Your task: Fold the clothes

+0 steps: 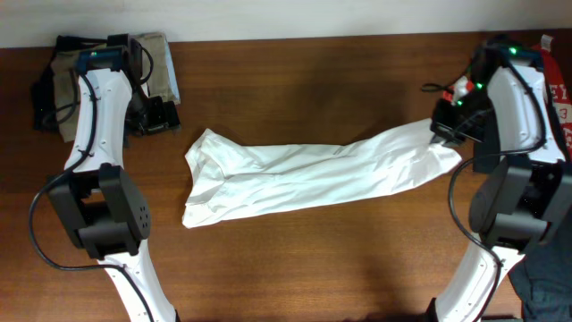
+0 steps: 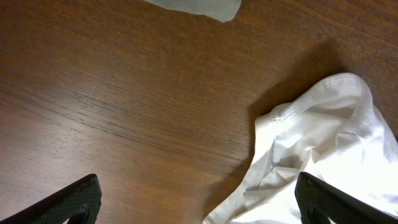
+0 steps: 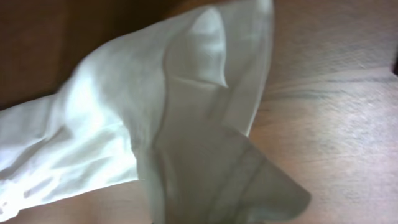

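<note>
The white T-shirt (image 1: 304, 174) lies stretched in a long band across the middle of the table, its collar end to the left (image 2: 323, 130). My right gripper (image 1: 444, 132) is shut on the shirt's right end and holds it slightly lifted. In the right wrist view the fabric (image 3: 155, 112) fills much of the frame and hides the fingers. My left gripper (image 1: 157, 114) is open and empty, above bare wood just left of the collar end. Its two fingertips (image 2: 199, 205) straddle the shirt's edge without touching it.
A folded khaki-beige garment (image 1: 159, 61) lies at the back left corner under the left arm; its corner shows in the left wrist view (image 2: 202, 6). A red and white item (image 1: 561, 89) and dark cloth (image 1: 547, 286) sit at the right edge.
</note>
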You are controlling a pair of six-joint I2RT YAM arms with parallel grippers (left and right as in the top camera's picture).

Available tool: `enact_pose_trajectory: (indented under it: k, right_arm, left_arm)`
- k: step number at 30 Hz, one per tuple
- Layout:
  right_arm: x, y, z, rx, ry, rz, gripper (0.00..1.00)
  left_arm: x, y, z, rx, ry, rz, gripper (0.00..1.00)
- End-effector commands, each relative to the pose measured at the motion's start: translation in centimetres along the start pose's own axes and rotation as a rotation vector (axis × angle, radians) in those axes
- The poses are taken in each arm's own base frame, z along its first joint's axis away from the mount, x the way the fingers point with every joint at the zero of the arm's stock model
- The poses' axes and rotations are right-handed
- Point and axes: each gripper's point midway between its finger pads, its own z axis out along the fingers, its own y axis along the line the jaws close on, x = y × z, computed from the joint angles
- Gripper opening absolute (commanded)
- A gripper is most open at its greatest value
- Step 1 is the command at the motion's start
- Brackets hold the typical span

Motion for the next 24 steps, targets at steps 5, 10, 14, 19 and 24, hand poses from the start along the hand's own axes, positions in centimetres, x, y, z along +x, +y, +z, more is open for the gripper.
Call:
enact_pose_trajectory:
  k: [5, 10, 14, 19, 24]
  right_arm:
    - [5.6, 13.8, 1.2, 0.011, -0.008, -0.327, 0.04]
    - [10.2, 19.9, 5.0, 0.02, 0.02, -0.473, 0.04]
    - [12.2, 23.2, 6.6, 0.005, 0.001, -0.494, 0.04]
    - [15.4, 26.8, 8.0, -0.015, -0.01, -0.597, 0.48]
    - [9.7, 21.7, 2.9, 0.111, -0.098, -0.459, 0.52]
  left_arm:
    - [-0.2, -0.2, -0.5, 0.015, -0.012, -0.011, 0.99]
    - [-0.2, -0.2, -0.5, 0.015, -0.012, -0.011, 0.99]
    - [-0.2, -0.2, -0.5, 0.015, -0.012, -0.011, 0.99]
    - [-0.1, -0.1, -0.5, 0.014, -0.008, -0.011, 0.99]
    - [0.1, -0.1, -0.5, 0.012, -0.001, -0.01, 0.99]
